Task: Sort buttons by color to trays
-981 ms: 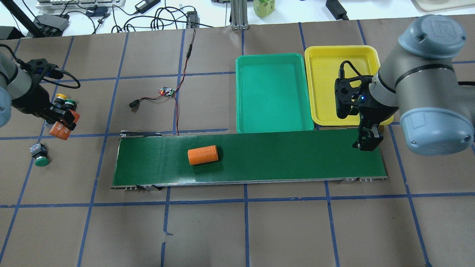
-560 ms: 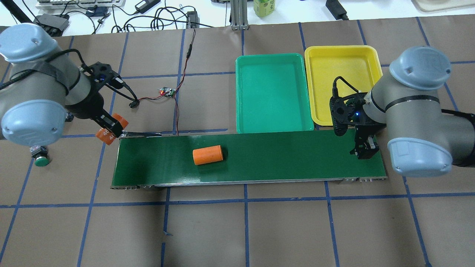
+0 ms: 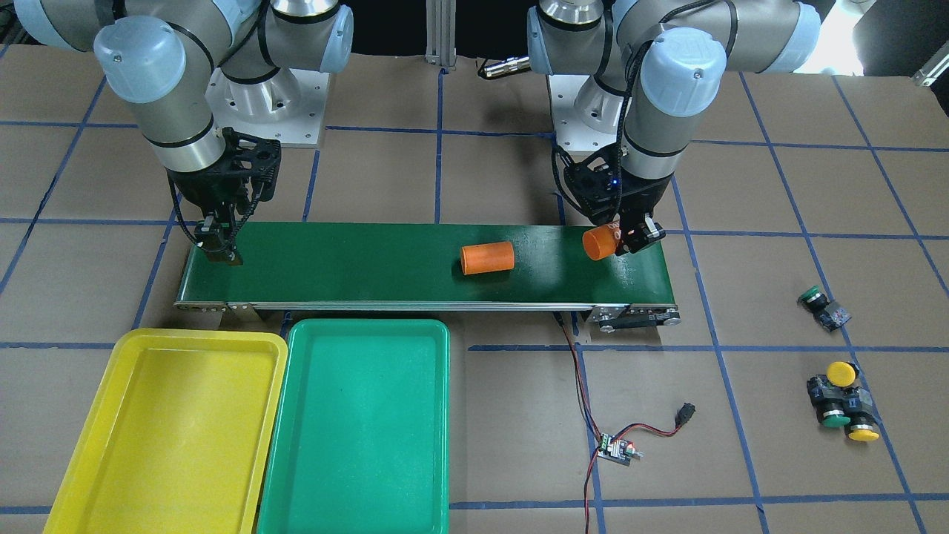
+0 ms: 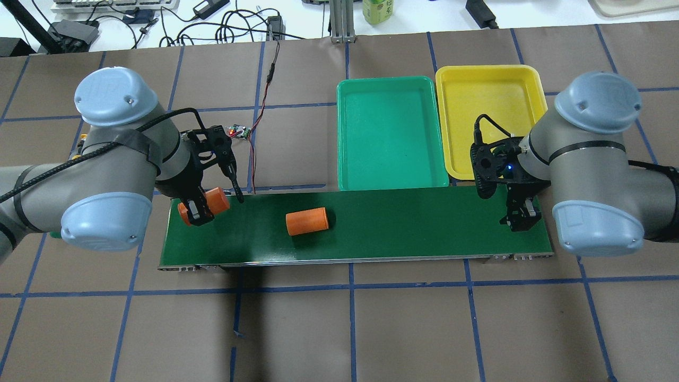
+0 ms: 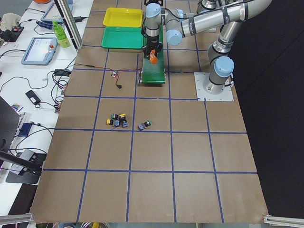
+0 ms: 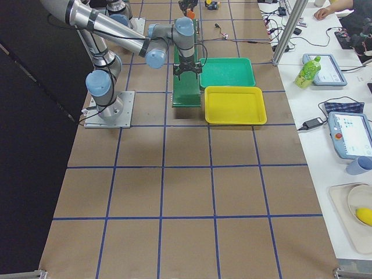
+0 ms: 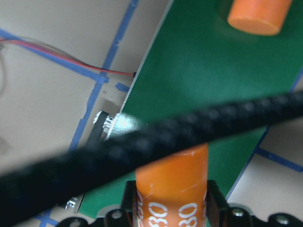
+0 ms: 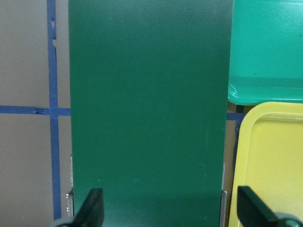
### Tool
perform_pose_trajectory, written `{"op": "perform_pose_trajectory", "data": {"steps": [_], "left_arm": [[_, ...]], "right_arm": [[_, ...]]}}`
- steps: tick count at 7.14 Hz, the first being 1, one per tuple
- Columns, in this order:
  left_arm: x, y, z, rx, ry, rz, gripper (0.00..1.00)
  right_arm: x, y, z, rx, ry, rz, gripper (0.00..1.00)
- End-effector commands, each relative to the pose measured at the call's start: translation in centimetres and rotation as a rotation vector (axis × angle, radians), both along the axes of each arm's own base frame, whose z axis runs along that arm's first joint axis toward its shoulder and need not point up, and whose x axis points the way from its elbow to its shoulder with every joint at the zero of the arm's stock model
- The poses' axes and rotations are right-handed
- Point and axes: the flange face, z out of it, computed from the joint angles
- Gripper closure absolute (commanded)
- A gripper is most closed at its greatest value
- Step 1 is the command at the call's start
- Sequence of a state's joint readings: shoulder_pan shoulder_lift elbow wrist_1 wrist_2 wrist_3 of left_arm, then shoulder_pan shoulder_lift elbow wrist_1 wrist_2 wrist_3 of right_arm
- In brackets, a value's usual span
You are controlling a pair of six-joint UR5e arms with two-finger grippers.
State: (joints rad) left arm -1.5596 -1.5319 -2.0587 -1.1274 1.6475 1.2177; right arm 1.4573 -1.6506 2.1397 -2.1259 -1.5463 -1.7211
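Yellow tray (image 3: pixel 170 437) beside green tray (image 3: pixel 363 437); buttons (image 3: pixel 838 373) on table (image 3: pixel 504 452), all but one bunched together.

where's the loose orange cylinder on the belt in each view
Front-facing: loose orange cylinder, mid conveyor belt.
Overhead: the cylinder, left of belt's middle.
Exterior left: cannot make it out.
Exterior right: cannot make it out.
Left wrist: the cylinder, top right edge.
Right wrist: not in it.
Shared landmark: the conveyor belt under it.

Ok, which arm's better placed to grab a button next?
Left: the buttons lie beyond its end of the belt, though the left gripper holds an orange cylinder. The right gripper, open, is at the far end.
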Motion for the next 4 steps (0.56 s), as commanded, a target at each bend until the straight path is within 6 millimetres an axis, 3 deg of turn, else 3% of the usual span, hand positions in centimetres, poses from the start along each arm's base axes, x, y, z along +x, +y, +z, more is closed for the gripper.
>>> {"op": "perform_pose_trajectory", "data": {"steps": [1, 2, 3, 4], "left_arm": [[0.0, 1.3, -4.2, -0.068, -0.011, -0.130, 1.00], [0.1, 1.8, -5.1, -0.116, -0.004, -0.125, 0.85], [0.0, 1.9, -5.5, -0.132, 0.007, -0.112, 0.01], [-0.1, 1.6, -4.7, -0.157, 0.015, -0.094, 0.00]], "right_arm": [[0.0, -0.1, 0.1, -0.003, 0.000, 0.000, 0.00], [0.0, -0.1, 0.1, -0.006, 0.001, 0.000, 0.00], [0.0, -0.1, 0.1, -0.005, 0.000, 0.000, 0.00], [0.0, -0.1, 0.1, -0.009, 0.001, 0.000, 0.00]]}}
